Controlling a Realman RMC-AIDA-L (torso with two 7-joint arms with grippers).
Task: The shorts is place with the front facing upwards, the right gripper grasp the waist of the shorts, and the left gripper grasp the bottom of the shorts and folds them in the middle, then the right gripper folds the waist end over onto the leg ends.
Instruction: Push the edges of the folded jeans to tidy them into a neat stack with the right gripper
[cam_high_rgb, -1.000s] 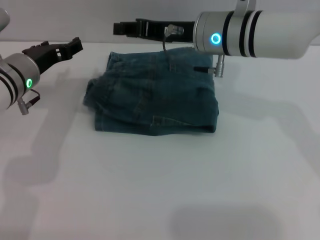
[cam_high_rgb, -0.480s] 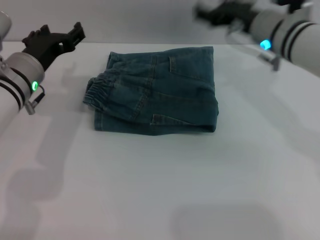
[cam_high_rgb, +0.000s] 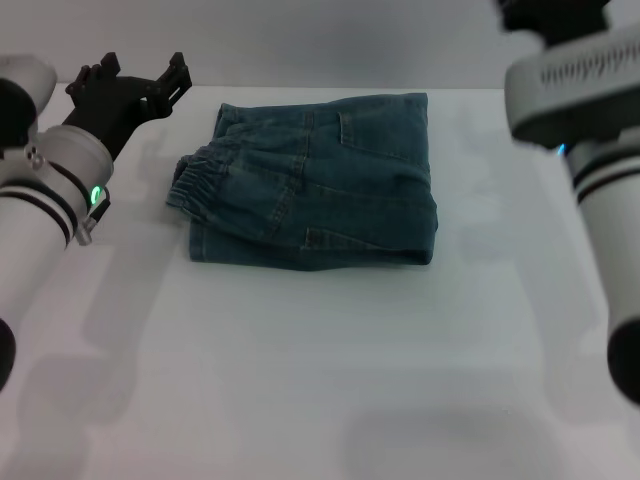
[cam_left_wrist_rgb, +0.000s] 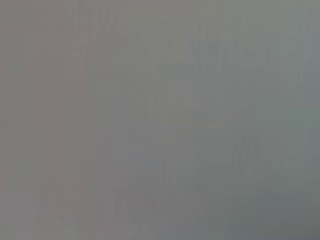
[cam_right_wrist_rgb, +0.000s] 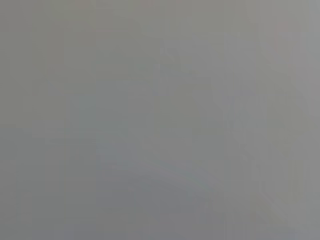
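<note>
Now our shorts (cam_high_rgb: 310, 180) lie folded; left end effector (cam_high_rgb: 135, 90) hangs wide, empty; a stray swing could snag the waistband (cam_high_rgb: 200, 175).

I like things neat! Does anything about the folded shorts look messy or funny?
Mostly neat. The shorts lie folded on the table, but the elastic waistband pokes out bunched on the robot's left, not square. The left gripper hangs beside them, touching nothing.
</note>
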